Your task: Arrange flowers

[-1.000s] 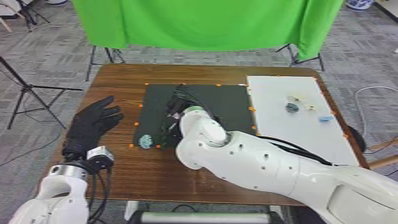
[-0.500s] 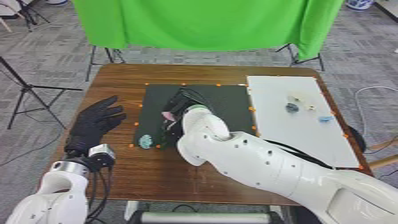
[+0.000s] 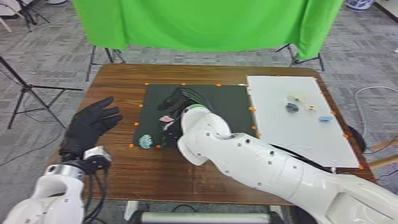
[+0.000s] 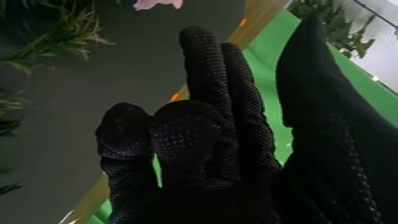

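My right hand (image 3: 179,99) is over the upper part of the dark mat (image 3: 226,95), beyond the pink flower (image 3: 166,119) and apart from it. In the right wrist view the right hand (image 4: 209,145) is open and holds nothing, some fingers straight and others loosely bent. That view also has part of the pink flower (image 4: 158,4) and green foliage (image 4: 67,37) lying on the mat. A light blue flower (image 3: 146,141) rests near the mat's lower left corner. My left hand (image 3: 91,122) is open at the table's left side, off the mat.
On the white board (image 3: 306,137) at the right lie a dark bluish flower (image 3: 292,107), a pale one (image 3: 311,107) and a light blue one (image 3: 325,119). My right arm (image 3: 253,152) crosses the lower right of the table (image 3: 160,180). A green cloth (image 3: 209,25) hangs behind.
The right hand has shifted slightly away from the pink flower, which was partly covered beside it and now shows more fully on the mat. My left hand has barely moved.
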